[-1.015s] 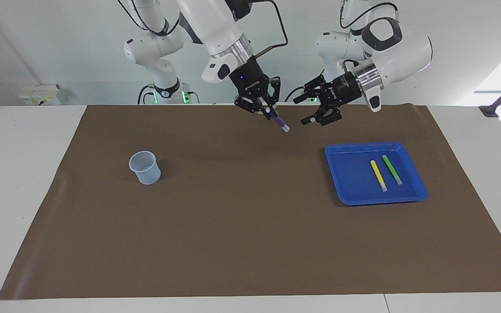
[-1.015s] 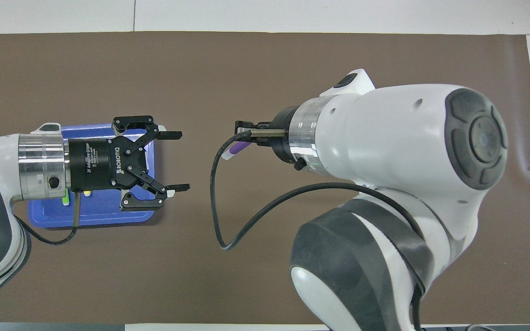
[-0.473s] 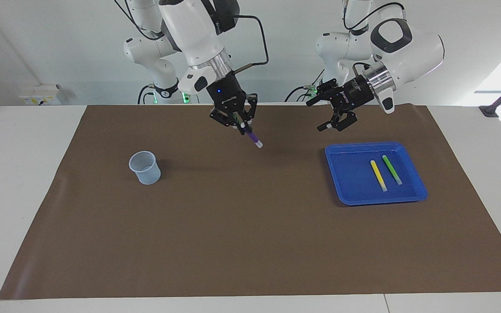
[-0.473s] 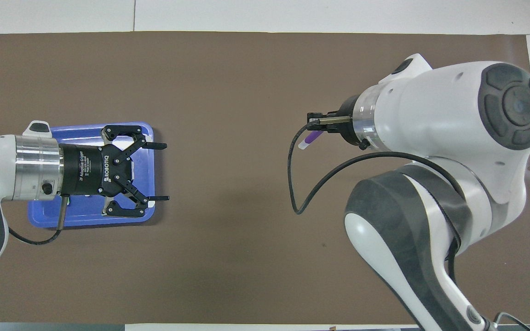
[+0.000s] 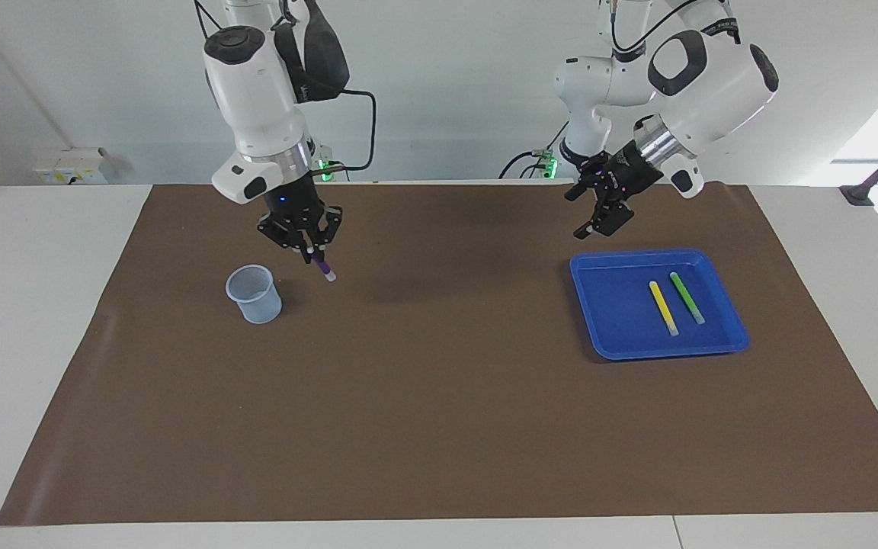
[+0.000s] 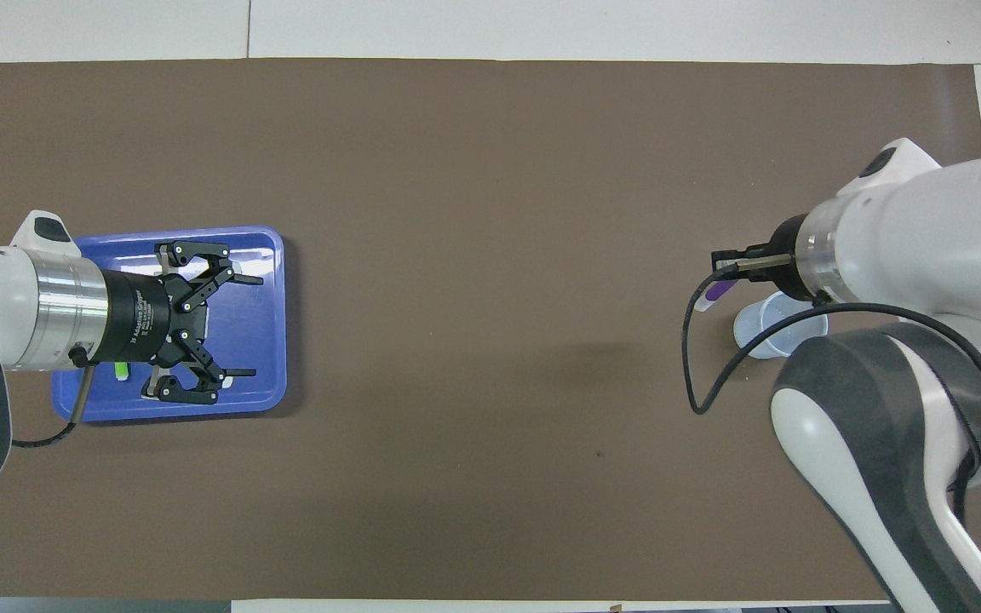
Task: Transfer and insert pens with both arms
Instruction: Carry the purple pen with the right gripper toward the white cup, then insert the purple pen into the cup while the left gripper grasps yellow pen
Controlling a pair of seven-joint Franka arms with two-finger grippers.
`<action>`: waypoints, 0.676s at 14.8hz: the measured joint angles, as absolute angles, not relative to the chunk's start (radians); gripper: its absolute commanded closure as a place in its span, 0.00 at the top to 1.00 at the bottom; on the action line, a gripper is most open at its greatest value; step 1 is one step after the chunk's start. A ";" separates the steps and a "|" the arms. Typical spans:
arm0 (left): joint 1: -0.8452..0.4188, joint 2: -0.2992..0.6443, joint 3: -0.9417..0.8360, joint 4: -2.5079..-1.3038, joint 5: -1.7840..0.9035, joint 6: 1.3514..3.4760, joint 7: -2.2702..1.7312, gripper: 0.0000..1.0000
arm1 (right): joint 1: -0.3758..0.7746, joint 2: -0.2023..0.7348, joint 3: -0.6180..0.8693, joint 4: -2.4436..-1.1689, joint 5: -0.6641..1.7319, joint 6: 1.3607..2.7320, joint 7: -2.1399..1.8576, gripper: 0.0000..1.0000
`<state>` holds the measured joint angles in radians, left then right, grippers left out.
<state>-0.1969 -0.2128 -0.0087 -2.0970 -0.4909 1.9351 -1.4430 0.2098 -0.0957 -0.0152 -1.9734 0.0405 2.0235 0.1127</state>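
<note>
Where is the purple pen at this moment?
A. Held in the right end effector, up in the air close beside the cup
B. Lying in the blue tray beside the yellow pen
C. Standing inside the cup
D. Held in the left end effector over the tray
A: the right end effector is shut on the purple pen, which hangs cap-down beside the cup, not yet in it; the blue tray holds only the yellow pen and the green pen.
</note>
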 measured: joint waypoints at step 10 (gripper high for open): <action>-0.034 -0.205 -0.004 -2.102 -0.391 1.907 -0.884 1.00 | -0.006 -0.200 -0.018 -2.201 0.040 2.203 -0.247 0.00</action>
